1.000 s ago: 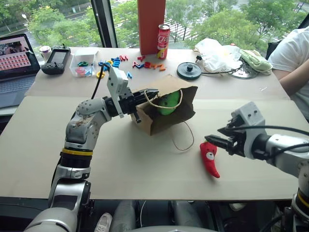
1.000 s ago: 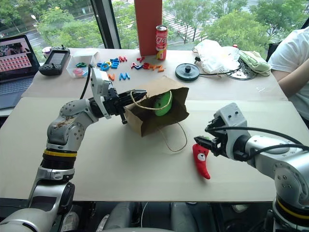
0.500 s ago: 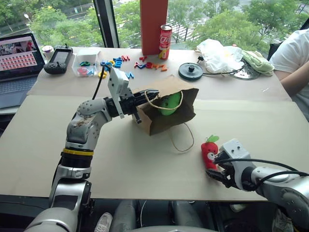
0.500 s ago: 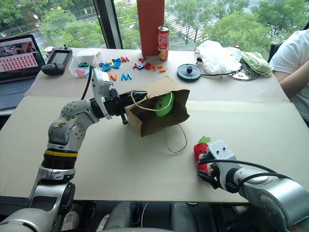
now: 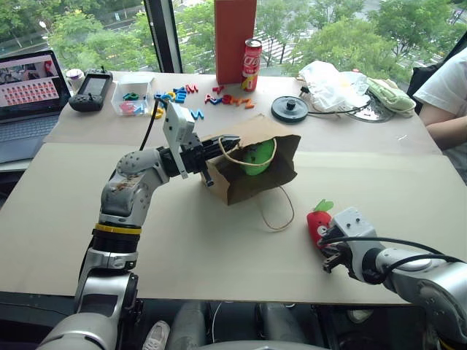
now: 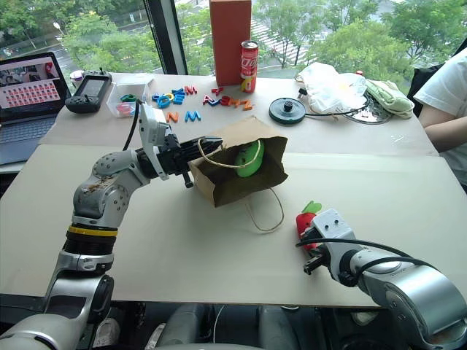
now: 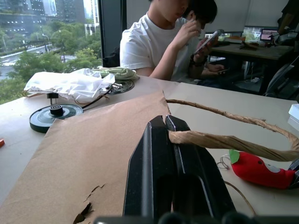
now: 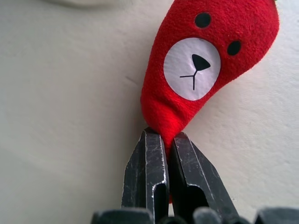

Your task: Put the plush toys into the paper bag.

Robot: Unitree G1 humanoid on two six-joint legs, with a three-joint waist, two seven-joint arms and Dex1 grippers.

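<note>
Left tool [image 7: 168,128] pinches a twine handle, propping the paper bag [image 5: 252,171] open at surface centre, green blob [image 5: 257,155] already inside; right tool [image 8: 167,140] has nipped the red chili's [image 8: 201,65] tip at five o'clock, ready to lift it bagward

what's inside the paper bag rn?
The light green plush shows through the open mouth of the paper bag, which lies on its side. The brown paper hides the toy's lower part and the rest of the bag's inside.
</note>
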